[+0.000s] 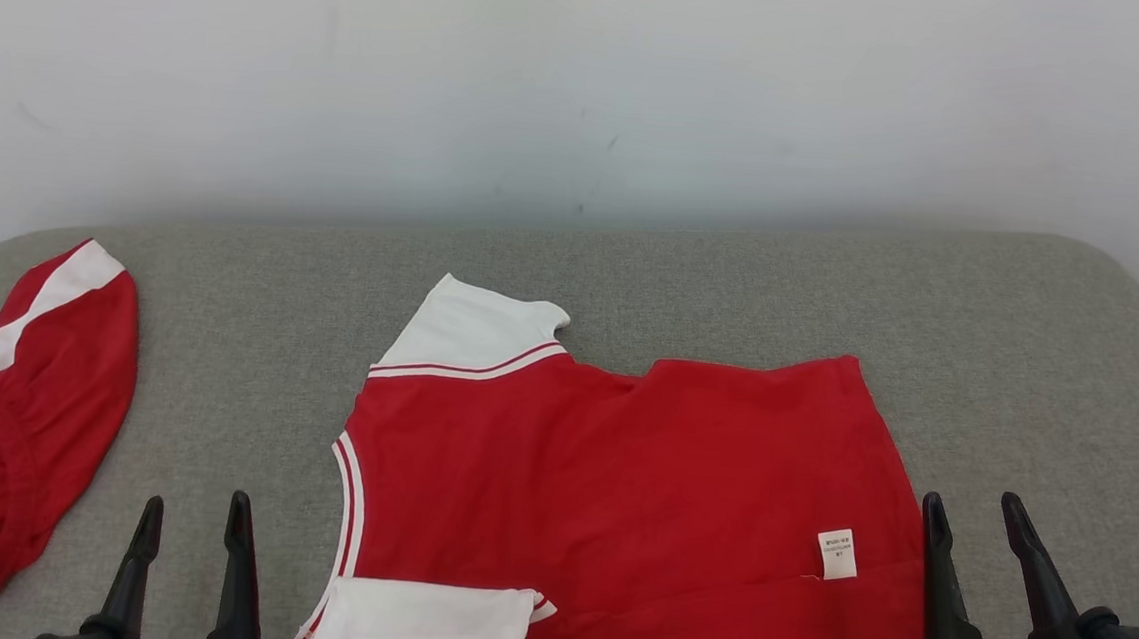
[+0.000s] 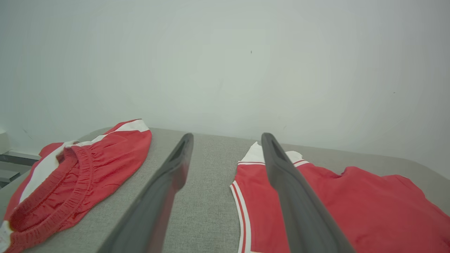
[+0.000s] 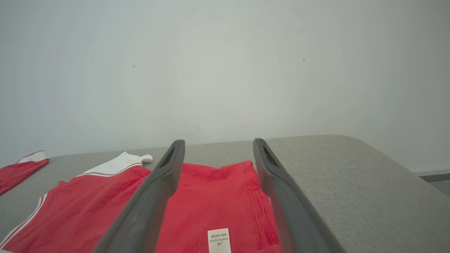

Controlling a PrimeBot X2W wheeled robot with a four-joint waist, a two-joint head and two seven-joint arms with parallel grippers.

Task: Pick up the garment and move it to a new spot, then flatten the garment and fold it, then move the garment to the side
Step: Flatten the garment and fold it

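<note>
Saw a grey fabric desk [image 1: 733, 281] carrying a red shirt [image 1: 640, 465] laid flat mid-front and red shorts [image 1: 43, 393] at its left end.

Red-and-white shorts [image 1: 32, 402] at the left end of the grey table [image 1: 733, 281] — pale wall [image 1: 586, 80] behind

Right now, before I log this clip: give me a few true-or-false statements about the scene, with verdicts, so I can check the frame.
1. The red shirt lies spread on the grey surface. True.
2. The left gripper has its jaws shut on cloth. False: its jaws stand open, holding nothing.
3. The red shorts lie to the robot's left of the shirt, apart from it. True.
4. The white label sits at the neckline. False: it sits near the opposite end, beside the right gripper.
</note>
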